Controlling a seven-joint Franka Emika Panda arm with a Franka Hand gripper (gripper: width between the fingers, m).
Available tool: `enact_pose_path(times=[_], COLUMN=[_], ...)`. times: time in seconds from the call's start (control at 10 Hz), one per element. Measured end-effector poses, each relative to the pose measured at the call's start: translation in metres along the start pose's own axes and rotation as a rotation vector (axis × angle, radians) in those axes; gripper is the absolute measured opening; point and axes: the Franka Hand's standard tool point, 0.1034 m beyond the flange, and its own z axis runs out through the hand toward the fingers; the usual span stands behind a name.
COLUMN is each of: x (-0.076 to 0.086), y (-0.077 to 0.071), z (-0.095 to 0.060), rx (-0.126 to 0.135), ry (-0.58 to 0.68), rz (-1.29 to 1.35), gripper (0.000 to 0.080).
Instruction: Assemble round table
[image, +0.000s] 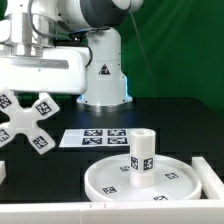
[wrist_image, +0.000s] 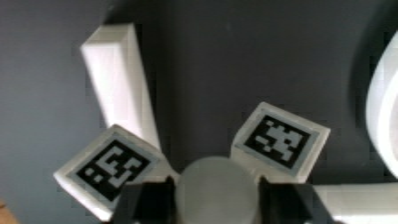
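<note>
The small cross-shaped piece hangs above the table at the exterior view's left, its tagged arms spread out. My gripper is shut on its central hub. In the wrist view my gripper has a dark finger on each side of the rounded white hub, and two tagged arms of the cross piece show beyond it. The large round disc lies at the front centre. The short thick cylinder stands upright on the disc's middle. The disc's rim shows at the wrist view's edge.
The marker board lies flat behind the disc. White bars stand at the front right and along the front edge. Another white bar lies below the gripper in the wrist view. The robot's base is behind.
</note>
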Motion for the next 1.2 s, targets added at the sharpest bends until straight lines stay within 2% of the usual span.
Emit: enact_pose_path(times=[0.1, 0.2, 0.4, 0.8, 0.9, 1.0, 1.1, 1.2], x=[0.001, 0.006, 0.012, 0.009, 0.006, 0.003, 0.005, 0.006], y=[-0.002, -0.004, -0.013, -0.012, -0.008, 0.002, 0.001, -0.012], z=[0.004, 0.009, 0.019, 0.02, 0.02, 0.017, 0.015, 0.015], rx=[-0.003, -0.047, -0.119, -0.116, -0.106, -0.074, -0.051, -0.037], ry=[0.002, 0.049, 0.139, 0.132, 0.118, 0.097, 0.103, 0.114], rz=[-0.01, -0.014, 0.028, 0.049, 0.041, 0.063, 0.089, 0.11], gripper=[0.0212, 0.0212, 0.0212, 0.0212, 0.0212, 0.0212, 0.0212, 0.0212])
